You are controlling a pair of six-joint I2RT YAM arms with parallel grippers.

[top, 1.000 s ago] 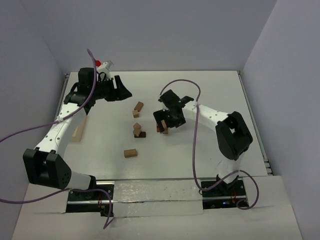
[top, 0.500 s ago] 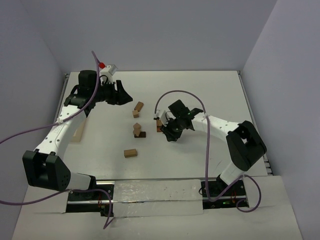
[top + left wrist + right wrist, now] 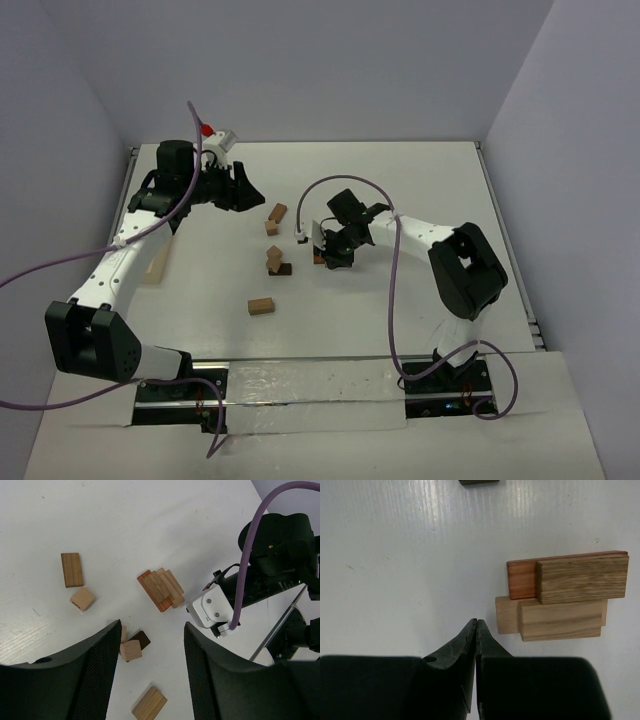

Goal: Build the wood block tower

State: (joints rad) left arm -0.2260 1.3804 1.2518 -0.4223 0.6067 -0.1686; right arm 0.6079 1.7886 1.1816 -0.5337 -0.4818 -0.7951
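Observation:
The tower point(image 3: 565, 597) is a small stack of wood blocks: a reddish-brown one point(image 3: 520, 579) and a tan one side by side lowest, two tan-brown ones on top. My right gripper point(image 3: 476, 622) is shut and empty, with its tip just beside the stack's left end. From above, the right gripper point(image 3: 328, 252) partly hides the tower point(image 3: 318, 260). The left gripper point(image 3: 152, 625) hovers high and open, with nothing between its fingers. Below it lie loose wood blocks: a brown one point(image 3: 71, 569), a tan cube point(image 3: 82, 598), a tan-and-dark cluster point(image 3: 132, 647) and a tan block point(image 3: 149, 704).
A long pale wooden piece point(image 3: 157, 262) lies by the left arm's forearm. A dark block point(image 3: 479, 482) shows at the top edge of the right wrist view. A purple cable point(image 3: 390, 300) loops along the right arm.
The right gripper has gone from open to shut and has shifted beside the tower. The left gripper has moved slightly, staying open.

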